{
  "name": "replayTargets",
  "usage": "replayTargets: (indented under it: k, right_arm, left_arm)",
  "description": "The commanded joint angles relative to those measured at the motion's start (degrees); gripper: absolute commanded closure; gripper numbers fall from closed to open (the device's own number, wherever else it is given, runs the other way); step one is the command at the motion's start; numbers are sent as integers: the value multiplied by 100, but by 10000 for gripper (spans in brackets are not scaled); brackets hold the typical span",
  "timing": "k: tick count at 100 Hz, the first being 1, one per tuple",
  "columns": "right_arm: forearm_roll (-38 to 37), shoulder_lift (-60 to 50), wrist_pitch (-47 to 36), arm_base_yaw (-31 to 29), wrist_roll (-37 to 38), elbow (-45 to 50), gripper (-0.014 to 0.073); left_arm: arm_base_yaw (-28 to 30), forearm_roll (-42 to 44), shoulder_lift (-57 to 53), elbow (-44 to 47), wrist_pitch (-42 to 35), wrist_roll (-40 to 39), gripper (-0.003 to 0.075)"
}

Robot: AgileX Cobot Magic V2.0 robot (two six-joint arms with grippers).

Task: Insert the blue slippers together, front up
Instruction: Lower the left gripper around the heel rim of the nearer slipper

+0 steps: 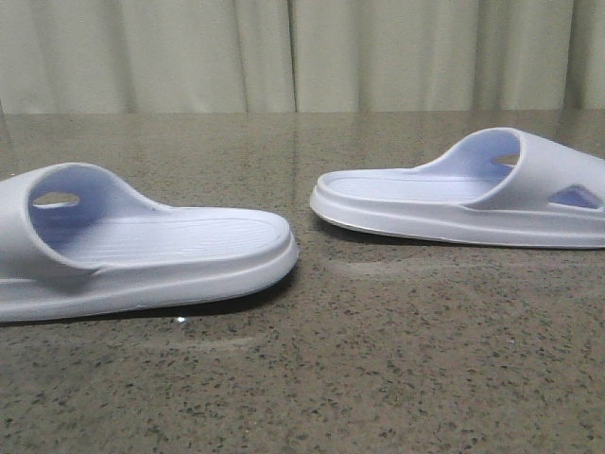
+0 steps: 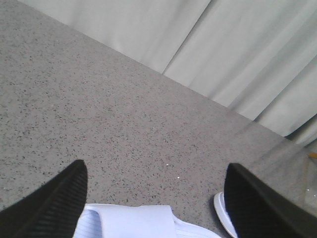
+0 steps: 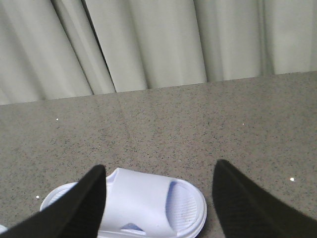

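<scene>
1. Front cam: I see both blue slippers soles-down on the speckled stone table (image 1: 378,378), well apart. No arms in this view.
2. Left slipper (image 1: 142,251): strap end at the frame's left edge, open footbed end pointing toward center. Ribbed footbed visible.
3. Right slipper (image 1: 463,194): sits further back, strap at the right side w/ a triangular cut-out, open footbed end pointing toward center. So the two face each other, gap of bare table between.
4. Left gripper (image 2: 156,203): fingers (image 2: 54,206) spread wide, holding nothing. Left slipper's strap (image 2: 133,220) lies between and below the fingertips, not touching them as far as I can tell. Edge of the other slipper (image 2: 222,213) shows just inside the far finger.
5. Right gripper (image 3: 158,203): also spread wide, nothing held. Right slipper (image 3: 148,203) sits under the gap between the fingers, one finger (image 3: 74,208) overlapping its end in view; contact – can't tell.
6. Curtain (image 1: 302,52) behind the table in all views.
</scene>
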Motion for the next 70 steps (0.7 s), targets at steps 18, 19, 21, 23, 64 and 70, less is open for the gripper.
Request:
replayTargets:
  k: [18,19,21,23,64,70]
  right_arm:
    - [26,121,-520,-36,-20,-187,161]
    - [26,121,-520,-36,-20,-187,161]
    - [26,121,-520,-36,-20,-187,161]
    - [26,121,-520,-36,-20,-187,161]
    - [26,121,-544,-36,-20,-187,161]
    - [26,121,-544,-36,-20,-187,162]
  left_arm:
    - [25,-472,81,152,-300,-787,183]
    - [25,-472,85,199,-298,-822,183]
    - [25,-472,96,273,-311,-926,183]
    - [25,-472,109,345,-311,-1049,183]
    - [25,-481,371,1132,-761,-1672,183]
    - [25,-495,456,1137,-733,-1687,183]
